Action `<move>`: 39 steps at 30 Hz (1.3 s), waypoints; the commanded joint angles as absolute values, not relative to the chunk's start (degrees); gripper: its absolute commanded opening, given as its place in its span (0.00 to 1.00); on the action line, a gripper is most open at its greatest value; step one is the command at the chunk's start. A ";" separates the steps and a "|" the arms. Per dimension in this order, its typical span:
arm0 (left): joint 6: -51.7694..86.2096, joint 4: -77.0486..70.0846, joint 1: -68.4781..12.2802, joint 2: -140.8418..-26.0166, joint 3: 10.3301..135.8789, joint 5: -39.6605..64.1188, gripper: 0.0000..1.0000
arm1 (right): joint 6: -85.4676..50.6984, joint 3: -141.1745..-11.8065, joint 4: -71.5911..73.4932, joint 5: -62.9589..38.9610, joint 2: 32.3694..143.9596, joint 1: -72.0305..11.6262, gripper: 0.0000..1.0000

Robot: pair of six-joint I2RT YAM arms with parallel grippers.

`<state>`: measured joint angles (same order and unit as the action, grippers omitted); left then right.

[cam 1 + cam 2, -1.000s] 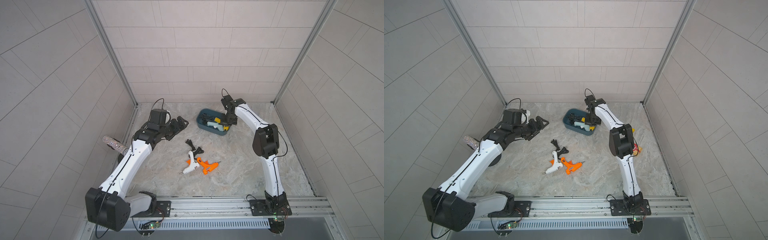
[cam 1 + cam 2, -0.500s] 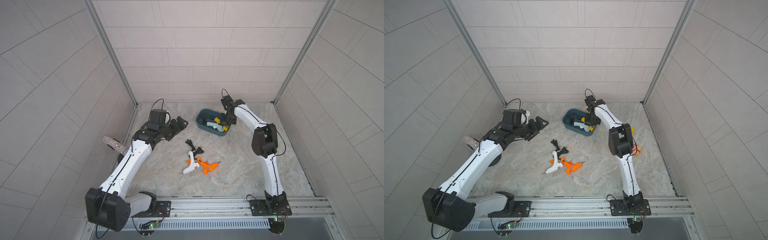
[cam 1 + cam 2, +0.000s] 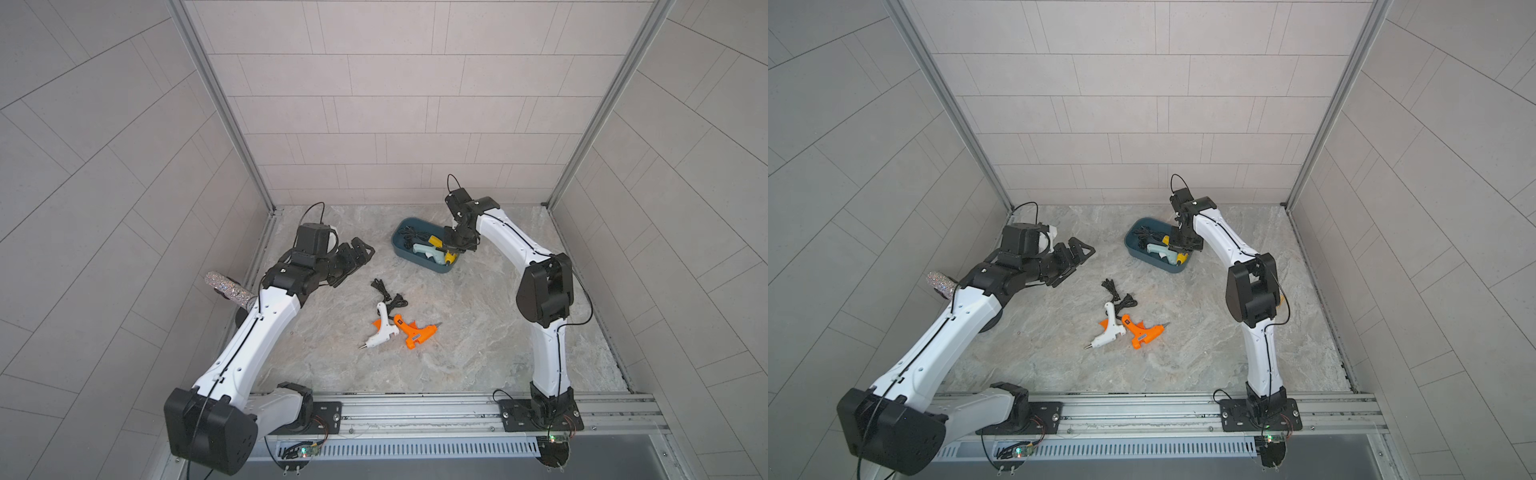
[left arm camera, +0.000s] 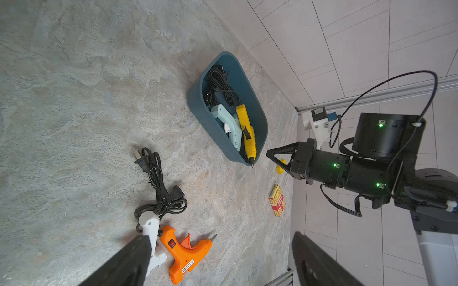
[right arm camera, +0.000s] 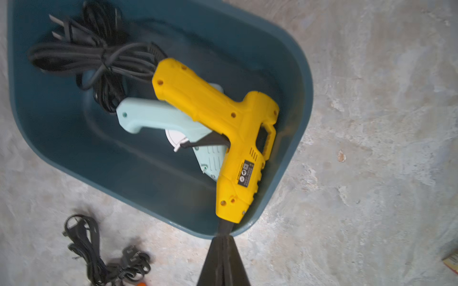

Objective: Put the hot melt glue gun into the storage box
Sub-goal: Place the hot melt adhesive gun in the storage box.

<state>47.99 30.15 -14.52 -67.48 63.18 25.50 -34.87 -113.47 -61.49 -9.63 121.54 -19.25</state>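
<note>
Nudging seems the step: right gripper, jaws pressed together, holding nothing, sits at the black nozzle of the yellow glue gun, which lies in the storage box atop a mint glue gun, nozzle poking over the rim. Push slow along the barrel, stay low, don't shove the box. Meanwhile left gripper is spread wide, empty, well apart from the box. On the table: white glue gun and orange glue gun. Can't tell if the gripper touches the nozzle; both top views hide that corner behind the wrist; mint gun half covered.
</note>
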 commanded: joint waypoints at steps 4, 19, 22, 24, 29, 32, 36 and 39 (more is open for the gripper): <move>47.46 30.66 -14.09 -65.83 62.47 25.52 0.96 | -35.47 -110.32 -61.92 -10.83 121.13 -19.78 0.03; 45.97 32.78 -13.72 -65.11 62.89 25.27 0.96 | -36.65 -117.53 -63.04 -12.78 131.99 -19.84 0.02; 45.97 32.79 -13.76 -65.23 62.86 25.28 0.96 | -36.94 -117.86 -62.85 -13.24 133.54 -19.84 0.02; 45.98 32.76 -13.73 -65.22 62.87 25.25 0.96 | -37.00 -117.99 -62.68 -13.47 133.90 -19.86 0.02; 46.02 32.96 -13.70 -65.42 63.01 25.06 0.96 | -36.57 -116.98 -60.02 -11.75 128.22 -20.16 0.05; 45.48 33.22 -13.67 -65.52 63.27 24.88 0.96 | -35.82 -115.44 -58.04 -9.63 121.72 -20.81 0.12; 43.11 35.34 -13.64 -65.82 63.90 23.71 0.96 | -35.46 -110.53 -55.94 -6.42 112.43 -21.44 0.26; 40.20 38.15 -13.86 -65.83 63.59 22.23 0.95 | -34.66 -105.12 -55.88 -5.13 106.65 -21.79 0.31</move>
<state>44.23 34.59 -13.91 -66.17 62.98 24.18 -35.59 -108.47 -55.68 -8.56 111.79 -21.34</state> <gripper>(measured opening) 0.954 0.306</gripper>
